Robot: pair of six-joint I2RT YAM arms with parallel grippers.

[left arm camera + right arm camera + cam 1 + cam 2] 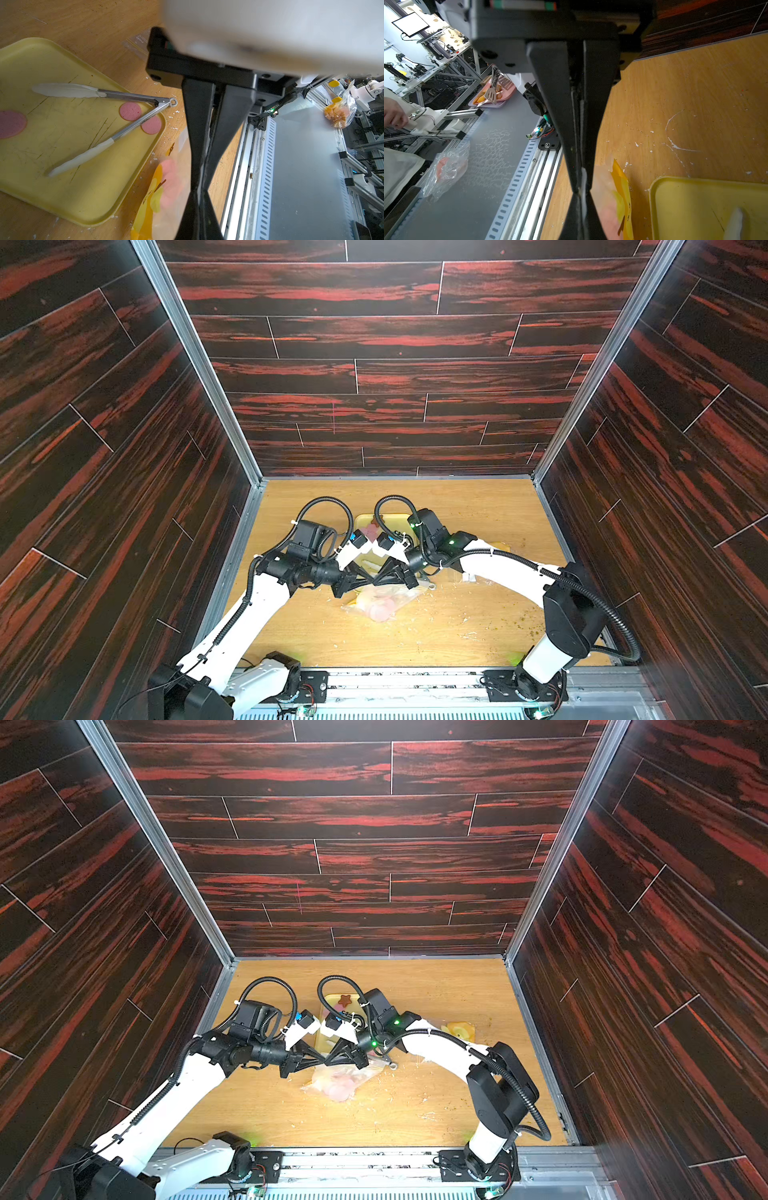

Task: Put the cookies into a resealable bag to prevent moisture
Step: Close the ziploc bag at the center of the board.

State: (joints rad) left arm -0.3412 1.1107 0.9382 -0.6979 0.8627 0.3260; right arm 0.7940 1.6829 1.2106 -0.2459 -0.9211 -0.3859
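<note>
The left arm [266, 597] and the right arm [511, 568] both reach over the middle of the desk [457, 506]. They point at each other. Their jaws meet tip to tip, just above the bag [376, 601].

The left jaws are pressed together, and so are the right jaws. In the right wrist view, a thin clear strip of the bag's top edge is pinched between the right jaws. The left jaws look like they nip the same edge, but that spot is blurry, so I am not sure.

The bag is clear, with a yellow cartoon print. The rest of it hangs below the jaws. It is just beside the yellow tray [83, 197], on the side near the robot. Some pink cookies [172, 182] are inside the bag and show through the plastic.

More cookies are on the tray. Two pink ones sit close together near a corner [130, 111], and one sits farther along [11, 124]. A brown star cookie [344, 1000] lies at the far end of the tray.

The tongs [128, 96] lie open on the tray in a V shape. Their ring end pokes out over the rim. One leg crosses the edge of a pink cookie.

Another bag [459, 1029] with a yellow print lies on the desk behind the right arm. Small white bits [636, 144] are scattered on the desk.
</note>
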